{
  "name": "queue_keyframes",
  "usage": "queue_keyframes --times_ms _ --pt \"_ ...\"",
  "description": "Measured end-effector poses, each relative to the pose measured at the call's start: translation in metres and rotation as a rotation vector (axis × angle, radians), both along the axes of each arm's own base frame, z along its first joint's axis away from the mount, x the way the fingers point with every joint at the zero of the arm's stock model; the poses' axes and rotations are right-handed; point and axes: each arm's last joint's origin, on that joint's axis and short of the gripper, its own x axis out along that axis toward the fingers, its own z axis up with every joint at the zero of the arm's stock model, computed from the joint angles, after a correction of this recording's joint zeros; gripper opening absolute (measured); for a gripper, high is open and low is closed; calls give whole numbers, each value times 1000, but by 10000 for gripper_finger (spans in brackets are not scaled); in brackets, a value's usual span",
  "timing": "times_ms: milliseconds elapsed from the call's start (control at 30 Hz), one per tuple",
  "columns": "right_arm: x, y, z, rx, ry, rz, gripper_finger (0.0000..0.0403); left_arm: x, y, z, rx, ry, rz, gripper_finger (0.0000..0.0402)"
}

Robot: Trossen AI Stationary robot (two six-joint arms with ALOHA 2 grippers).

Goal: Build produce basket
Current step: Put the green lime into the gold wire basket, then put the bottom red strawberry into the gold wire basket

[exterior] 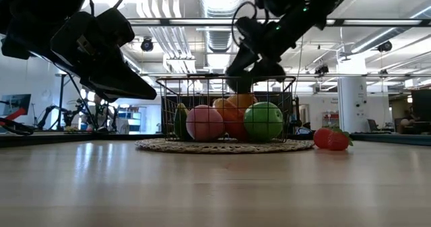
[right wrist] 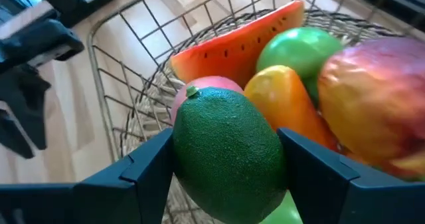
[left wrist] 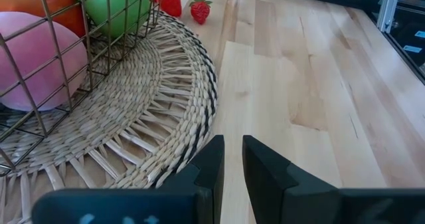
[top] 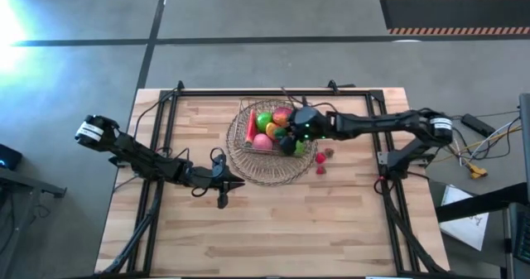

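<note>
The wire basket (top: 245, 113) stands on a round woven tray (top: 265, 173) at the table's middle. It holds a red watermelon slice (right wrist: 232, 41), a green apple (right wrist: 302, 48), an orange piece (right wrist: 285, 94), a pink piece (top: 262, 142) and a red-yellow fruit (right wrist: 378, 98). My right gripper (top: 292, 141) is over the basket's right part, shut on a dark green avocado (right wrist: 229, 154). Three strawberries (top: 320, 161) lie on the table right of the tray. My left gripper (top: 228, 185) is shut and empty, just left of the tray's near edge. My right gripper pinches the avocado's two sides (right wrist: 192, 167) between its two fingers (right wrist: 149, 167), across its wide middle. The fingers come slanting down from the table's right. The avocado sits at the basket's rim height above the other pieces; whether it touches them I cannot tell.
The tray's woven rim (left wrist: 166, 117) lies close before my left gripper's fingers (left wrist: 219, 164). Bare wood lies along the table's near side. Black frame rails (top: 161, 138) and cables run along the table's left, right and far edges.
</note>
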Motion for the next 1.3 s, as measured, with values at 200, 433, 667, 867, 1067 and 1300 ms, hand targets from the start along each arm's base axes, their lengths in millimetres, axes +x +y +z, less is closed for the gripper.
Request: queue_keyframes --times_ms 200,433,667,867,1067,1300 --pt "26 -3 -6 64 107 75 237 0 0 0 0 0 0 38" --pt "42 -7 -12 91 300 121 238 0 0 0 0 0 0 38" --pt "51 -9 -13 46 338 190 238 0 0 0 0 0 0 38" --pt "51 -8 -6 13 319 217 238 0 0 0 -2 -4 0 38" --pt "54 -11 -9 -15 300 234 244 1 0 2 -7 -22 0 38" --pt "52 -10 -11 -7 291 221 289 1 0 2 -8 -24 0 38"
